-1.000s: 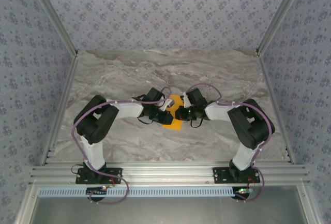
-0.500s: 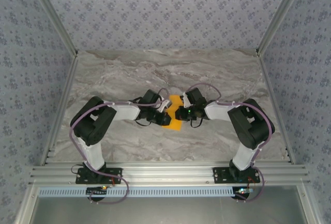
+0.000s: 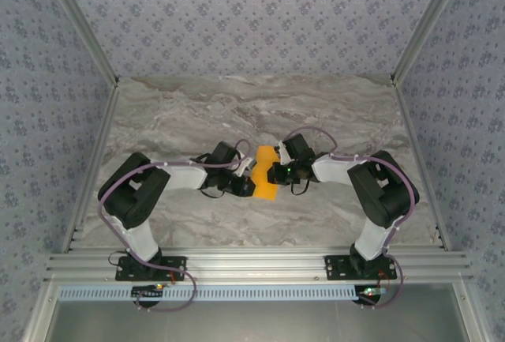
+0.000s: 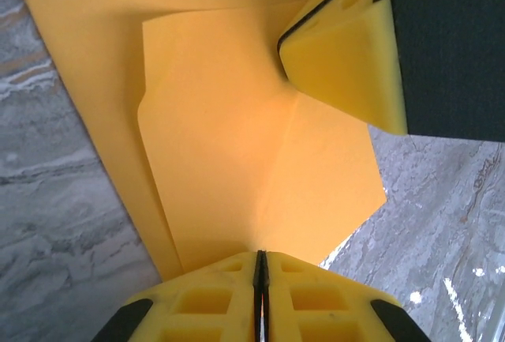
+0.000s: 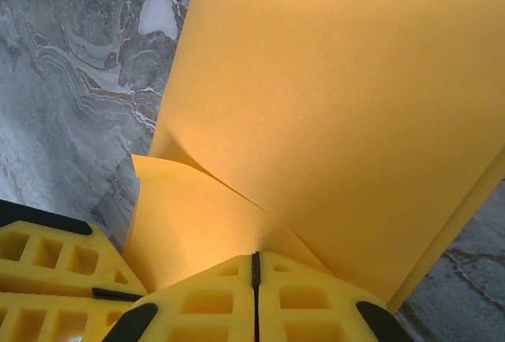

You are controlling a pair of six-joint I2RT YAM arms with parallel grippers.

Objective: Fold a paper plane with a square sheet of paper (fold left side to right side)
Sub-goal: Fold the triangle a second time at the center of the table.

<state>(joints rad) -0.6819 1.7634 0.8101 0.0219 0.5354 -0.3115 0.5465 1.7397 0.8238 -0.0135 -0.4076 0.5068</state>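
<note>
The square sheet of paper (image 3: 266, 176) is orange-yellow, partly folded, and sits mid-table between the two arms. In the left wrist view the paper (image 4: 237, 144) shows a creased flap lying over a wider layer. My left gripper (image 4: 261, 267) is nearly shut, with the flap's near edge at its jaws. A yellow finger of the right gripper (image 4: 347, 58) presses in from the upper right. My right gripper (image 5: 255, 261) is shut on the paper (image 5: 331, 105), whose top layer curls up from the lower one. From above, the left gripper (image 3: 249, 185) and right gripper (image 3: 273, 174) meet at the sheet.
The grey marble table (image 3: 252, 113) stretches behind and to both sides of the paper. Aluminium frame rails (image 3: 252, 264) run along the near edge, and patterned walls enclose the sides. The left gripper's yellow fingers (image 5: 47, 267) sit close to the right gripper.
The left arm has moved a little, carrying its gripper toward the near side of the paper. More of the orange sheet now shows from above. The right arm has stayed put.
</note>
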